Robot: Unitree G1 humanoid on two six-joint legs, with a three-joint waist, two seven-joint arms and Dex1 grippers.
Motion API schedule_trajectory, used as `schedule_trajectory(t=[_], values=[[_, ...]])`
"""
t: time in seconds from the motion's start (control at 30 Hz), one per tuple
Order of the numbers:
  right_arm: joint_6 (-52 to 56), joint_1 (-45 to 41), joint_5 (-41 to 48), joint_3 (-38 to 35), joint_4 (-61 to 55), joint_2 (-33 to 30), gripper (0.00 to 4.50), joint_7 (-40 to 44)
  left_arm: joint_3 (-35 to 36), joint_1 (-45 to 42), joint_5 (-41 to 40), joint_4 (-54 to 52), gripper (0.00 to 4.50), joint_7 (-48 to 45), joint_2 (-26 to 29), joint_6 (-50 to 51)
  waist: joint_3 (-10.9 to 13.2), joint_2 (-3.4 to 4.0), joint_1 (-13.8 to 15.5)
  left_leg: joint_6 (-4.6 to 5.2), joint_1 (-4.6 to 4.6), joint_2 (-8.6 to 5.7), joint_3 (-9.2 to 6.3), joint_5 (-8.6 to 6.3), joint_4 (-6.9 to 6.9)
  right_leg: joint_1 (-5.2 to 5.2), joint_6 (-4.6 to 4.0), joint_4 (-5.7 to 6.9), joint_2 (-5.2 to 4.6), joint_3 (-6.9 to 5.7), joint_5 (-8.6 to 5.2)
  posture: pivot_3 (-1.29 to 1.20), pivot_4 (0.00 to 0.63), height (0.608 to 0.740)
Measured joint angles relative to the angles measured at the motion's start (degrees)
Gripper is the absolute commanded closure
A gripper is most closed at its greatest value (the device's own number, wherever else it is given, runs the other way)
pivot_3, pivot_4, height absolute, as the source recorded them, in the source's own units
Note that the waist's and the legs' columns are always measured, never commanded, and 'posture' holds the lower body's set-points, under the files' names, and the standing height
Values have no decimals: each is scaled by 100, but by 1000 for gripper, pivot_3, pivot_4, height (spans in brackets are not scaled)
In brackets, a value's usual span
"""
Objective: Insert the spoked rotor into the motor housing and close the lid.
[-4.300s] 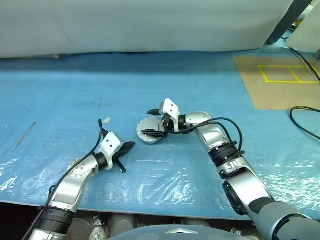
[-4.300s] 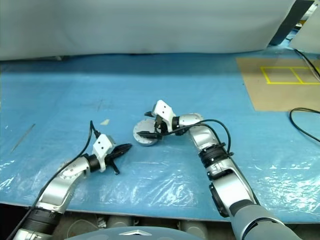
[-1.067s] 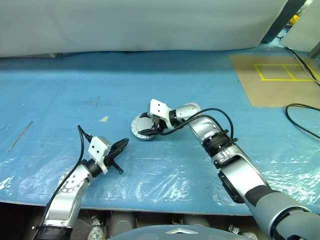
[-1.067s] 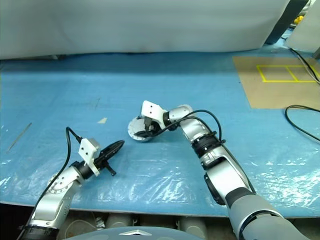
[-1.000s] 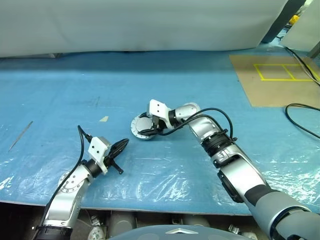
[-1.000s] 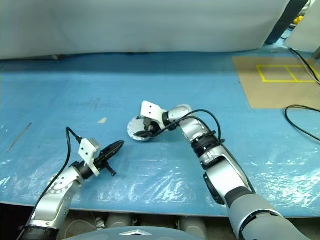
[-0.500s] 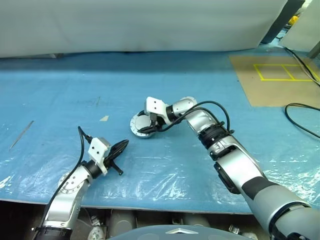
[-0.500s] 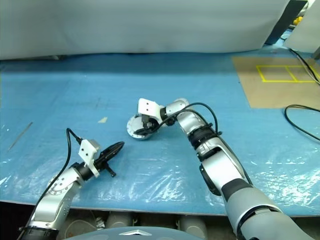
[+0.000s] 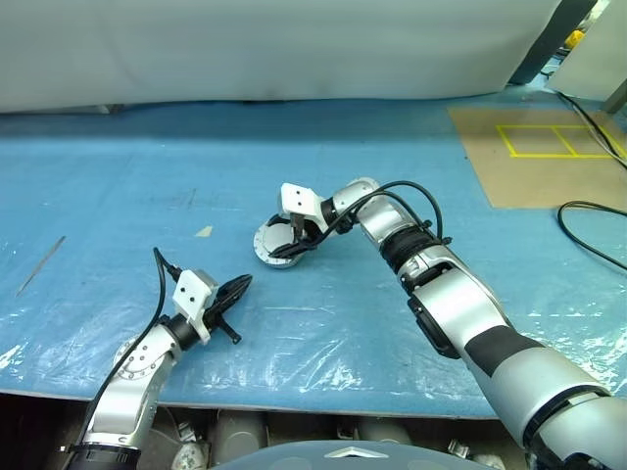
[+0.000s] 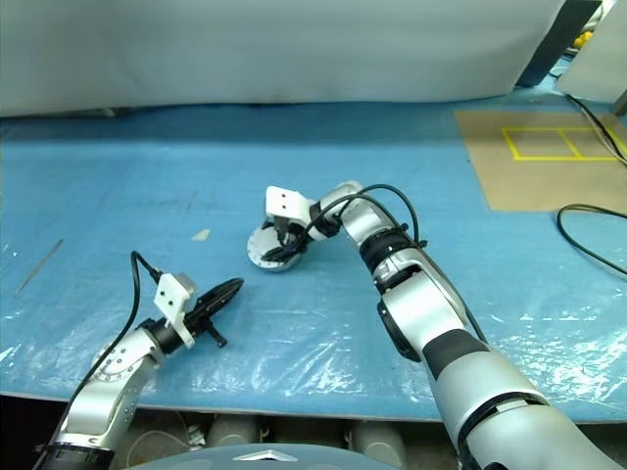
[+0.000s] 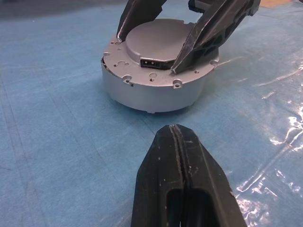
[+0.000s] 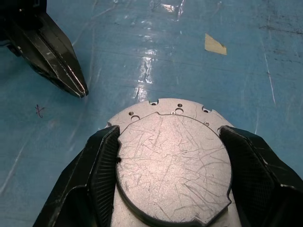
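The motor housing [image 11: 151,92] is a short silver cylinder standing on the blue sheet at the table's middle [image 9: 269,250]. The lid [image 12: 173,165] lies flat on top of it, plain grey face up. My right gripper [image 9: 284,242] reaches down over it from the right. Its two black fingers [image 11: 208,33] press against opposite edges of the lid's raised plate. The spoked rotor is hidden. My left gripper [image 9: 235,291] hovers low, nearer and to the left of the housing. It is shut and empty, and its tip [image 11: 174,130] points at the housing.
A tan scrap of tape [image 9: 204,232] lies left of the housing, and a thin rod [image 9: 39,264] lies further left. A brown board with yellow lines [image 9: 549,157] and a black cable [image 9: 588,220] are at the right. White sheeting hangs behind.
My right forearm has swung upward and leftward, and its wrist has turned around the housing while its fingers stay on the lid. The housing and my left gripper have not moved.
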Motion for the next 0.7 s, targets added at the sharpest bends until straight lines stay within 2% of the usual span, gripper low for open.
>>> schedule_trajectory(t=[0.2, 0.47, 0.7], values=[[361, 339, 45, 7, -593, 142, 1488, 490, 83, -2, -9, 2, 4500, 9, 44, -23, 0, -1, 0, 1, -6, 2, 0, 0, -1, -6, 0, 2, 1, -4, 0, 0, 150, 740], [954, 786, 249, 34, -1706, 183, 1488, 850, 612, 6, -76, 49, 4500, -11, 293, -104, 3, -6, 3, 0, -5, 3, -1, 0, 1, -6, -2, 3, 0, -5, -1, 0, 150, 740], [917, 849, 385, 36, -2026, 174, 1488, 1020, 739, 53, -89, 100, 4500, -31, 312, -107, 7, -12, 3, -2, -5, 2, -1, 1, 1, -6, -1, 3, 0, -5, 0, 0, 150, 740]])
